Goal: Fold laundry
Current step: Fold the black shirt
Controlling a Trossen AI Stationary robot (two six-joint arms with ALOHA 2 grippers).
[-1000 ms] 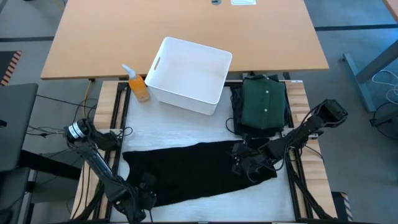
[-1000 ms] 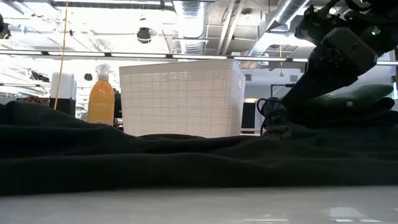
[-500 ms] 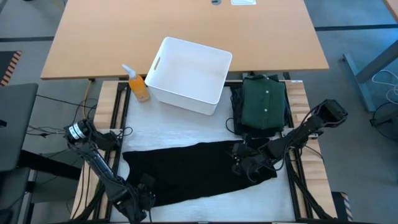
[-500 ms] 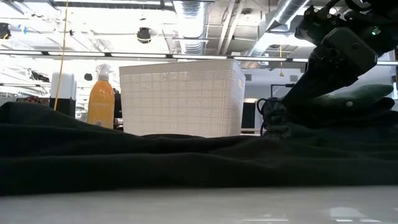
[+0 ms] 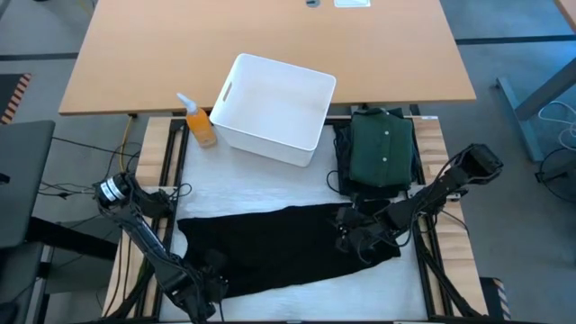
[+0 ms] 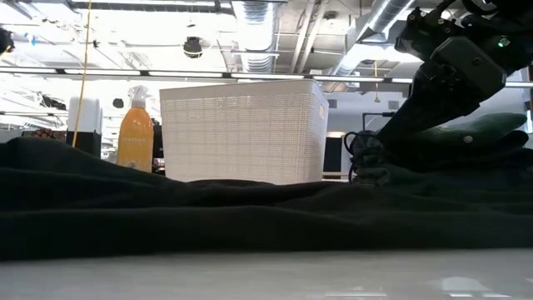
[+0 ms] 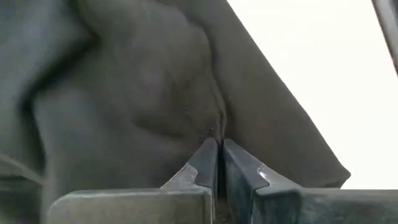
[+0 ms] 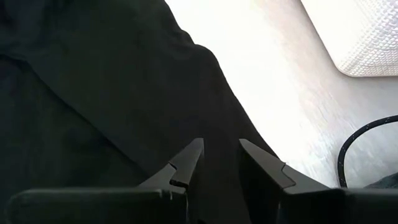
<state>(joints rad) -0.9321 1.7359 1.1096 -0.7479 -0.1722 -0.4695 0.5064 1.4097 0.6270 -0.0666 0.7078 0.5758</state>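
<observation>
The black garment (image 5: 279, 247) lies spread flat across the desk (image 5: 261, 184), giving both arms edge access for a fold. The left gripper (image 7: 219, 146), fingers together, pinches fabric at its near-left corner. The right gripper (image 8: 217, 155), fingers slightly apart, is over the garment's right part. The folded green shirt (image 5: 382, 148) rests aside.

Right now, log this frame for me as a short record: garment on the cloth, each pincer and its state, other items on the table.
garment: black garment spread flat across the white cloth
left pincer: shut, pinching a fold of the garment at its near left corner
right pincer: fingers apart, set over the garment's right part
folded stack: green shirt on top of dark clothing, far right
bin: white, behind the garment
bottle: orange, left of the bin
</observation>
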